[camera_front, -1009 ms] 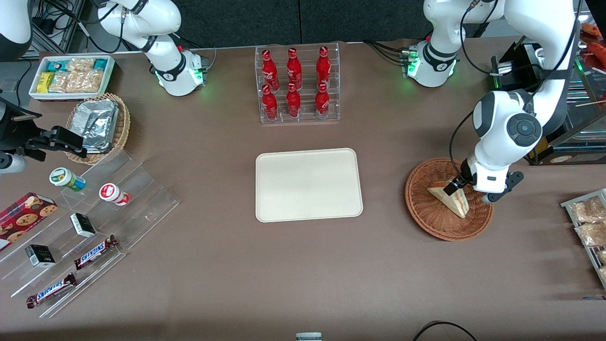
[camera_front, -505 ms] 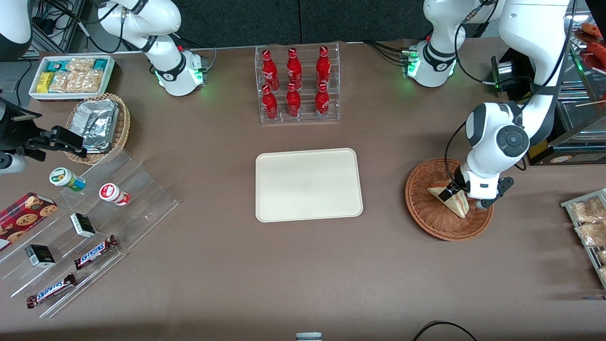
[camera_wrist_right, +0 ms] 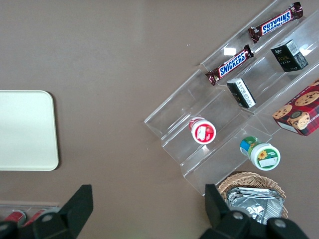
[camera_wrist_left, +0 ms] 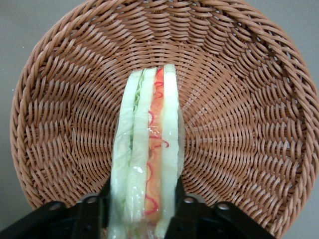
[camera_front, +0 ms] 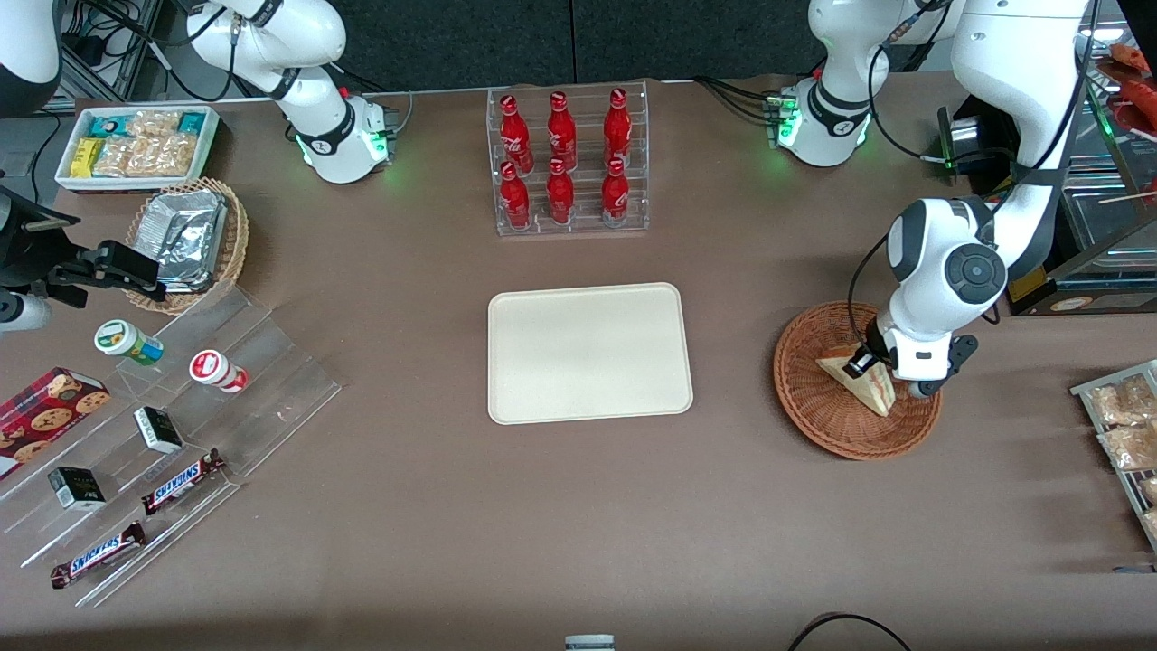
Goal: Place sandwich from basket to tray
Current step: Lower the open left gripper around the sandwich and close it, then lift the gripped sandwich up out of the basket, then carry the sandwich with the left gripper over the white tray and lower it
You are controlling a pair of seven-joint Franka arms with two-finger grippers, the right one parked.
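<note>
The sandwich, a pale bread wedge with red-orange and yellowish filling, stands on edge in the round reddish-brown basket toward the working arm's end of the table. My left gripper reaches down into the basket, one black finger pressed against each bread face. In the left wrist view the sandwich runs out from between the fingers of the gripper, with the woven basket floor under it. The cream tray lies bare at the table's middle, beside the basket.
A clear rack of red bottles stands farther from the camera than the tray. A rack of snack packets sits near the basket at the table's end. Toward the parked arm's end are clear display steps, a tan foil-packet basket and a white bin.
The left gripper came down into the basket, ending with its fingers on both sides of the sandwich. The sandwich has stayed in place.
</note>
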